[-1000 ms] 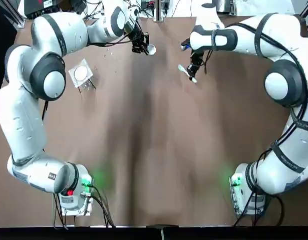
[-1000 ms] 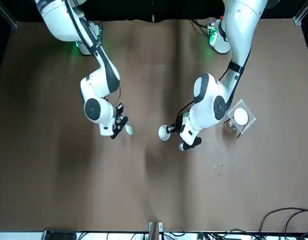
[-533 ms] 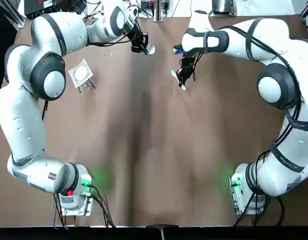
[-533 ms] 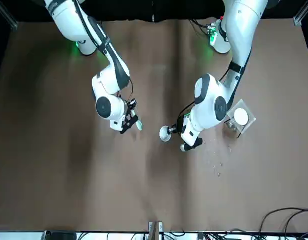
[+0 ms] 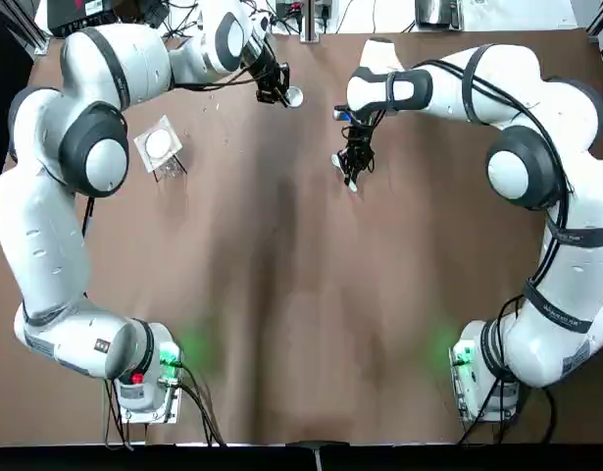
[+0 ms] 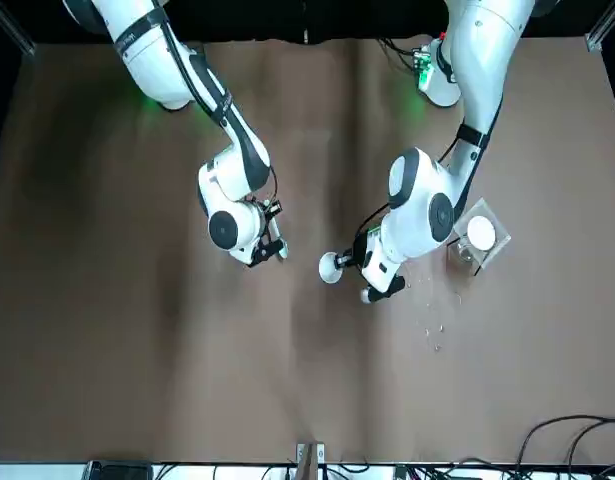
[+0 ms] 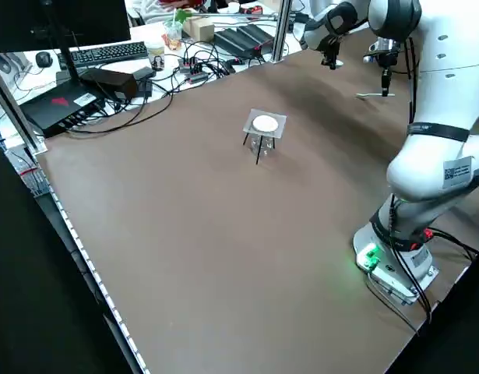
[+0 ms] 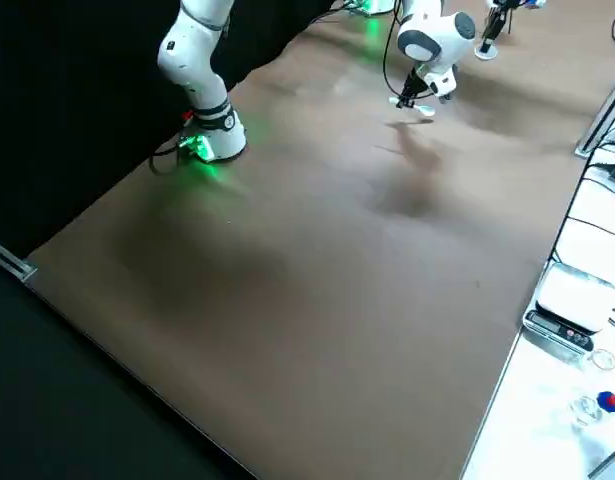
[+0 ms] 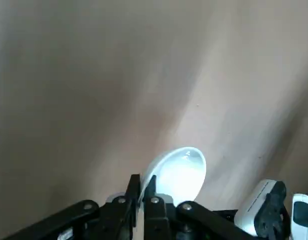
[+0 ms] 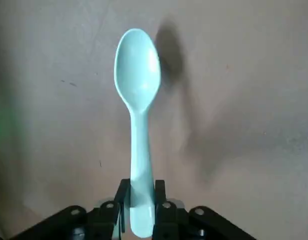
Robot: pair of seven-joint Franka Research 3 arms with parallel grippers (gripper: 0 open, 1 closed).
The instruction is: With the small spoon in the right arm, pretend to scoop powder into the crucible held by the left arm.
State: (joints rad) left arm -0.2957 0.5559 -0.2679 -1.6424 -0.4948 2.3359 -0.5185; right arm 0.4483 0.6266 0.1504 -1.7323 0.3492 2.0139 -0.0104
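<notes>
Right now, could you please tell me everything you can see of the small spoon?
The small spoon is pale blue-green and plastic-looking: an oval bowl, empty, on a narrow handle. The right gripper pinches the handle's end, bowl pointing out past the fingers. It hangs above the brown table, touching nothing else.

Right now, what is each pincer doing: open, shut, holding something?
Left pincer: shut on the crucible.
Right pincer: shut on the small spoon, gripped by its handle.
</notes>
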